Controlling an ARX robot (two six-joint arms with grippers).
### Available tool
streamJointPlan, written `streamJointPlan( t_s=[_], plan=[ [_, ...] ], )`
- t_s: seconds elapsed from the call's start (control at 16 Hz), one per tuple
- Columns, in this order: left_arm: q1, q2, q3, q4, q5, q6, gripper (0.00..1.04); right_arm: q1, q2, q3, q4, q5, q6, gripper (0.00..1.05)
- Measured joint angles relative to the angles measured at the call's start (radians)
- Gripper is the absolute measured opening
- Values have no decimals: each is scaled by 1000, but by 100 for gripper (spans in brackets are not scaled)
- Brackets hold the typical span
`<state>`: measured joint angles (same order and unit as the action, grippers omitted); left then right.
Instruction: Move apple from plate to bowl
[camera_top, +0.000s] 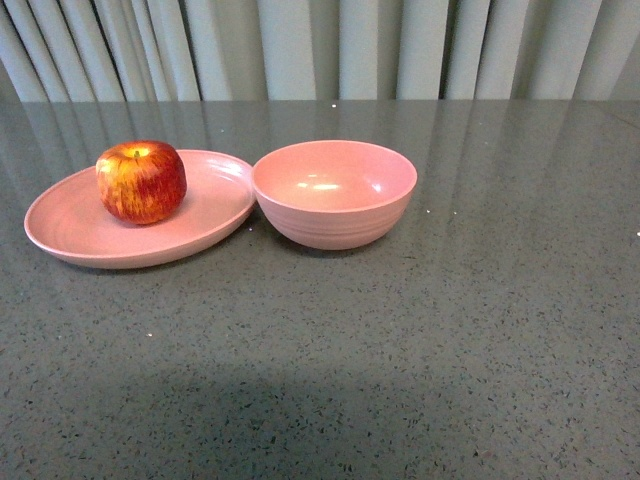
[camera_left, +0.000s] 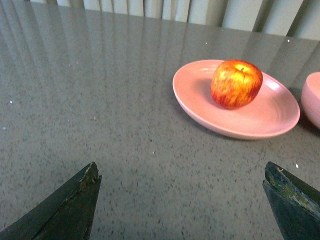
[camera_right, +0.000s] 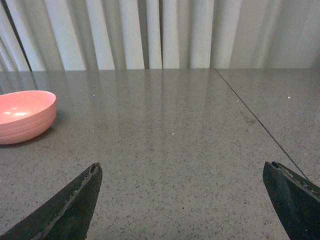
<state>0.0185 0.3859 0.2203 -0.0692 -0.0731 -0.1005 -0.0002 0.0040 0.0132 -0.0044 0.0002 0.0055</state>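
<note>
A glossy red apple (camera_top: 141, 181) with yellow streaks rests on the shallow pink plate (camera_top: 70, 235) at the left of the grey table. Touching the plate's right rim stands the deep pink bowl (camera_top: 334, 193), with nothing in it. Neither arm shows in the front view. In the left wrist view my left gripper (camera_left: 182, 172) hangs open over bare table, well short of the apple (camera_left: 236, 83) and plate (camera_left: 265, 120). My right gripper (camera_right: 182, 170) is open too, with only table between its fingers and the bowl (camera_right: 24, 122) off to one side.
The grey speckled tabletop (camera_top: 400, 350) runs back to pale pleated curtains (camera_top: 320, 45). A thin seam (camera_right: 250, 115) crosses the table surface in the right wrist view. The edge of the bowl (camera_left: 312, 97) shows beside the plate in the left wrist view.
</note>
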Motion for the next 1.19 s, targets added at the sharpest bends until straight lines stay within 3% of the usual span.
streamJointPlan(
  t_s=[0.25,0.44,0.81,1.19],
  plan=[
    [19,327,183,246,101,52,98,0,0,0,0,0,0,98],
    [-1,588,341,323,145,79,98,0,0,0,0,0,0,98],
    [-85,1022,692,222,227,124,98,0,0,0,0,0,0,98],
    [-109,1222,829,130,222,188,98,0,0,0,0,0,0,98]
  ],
)
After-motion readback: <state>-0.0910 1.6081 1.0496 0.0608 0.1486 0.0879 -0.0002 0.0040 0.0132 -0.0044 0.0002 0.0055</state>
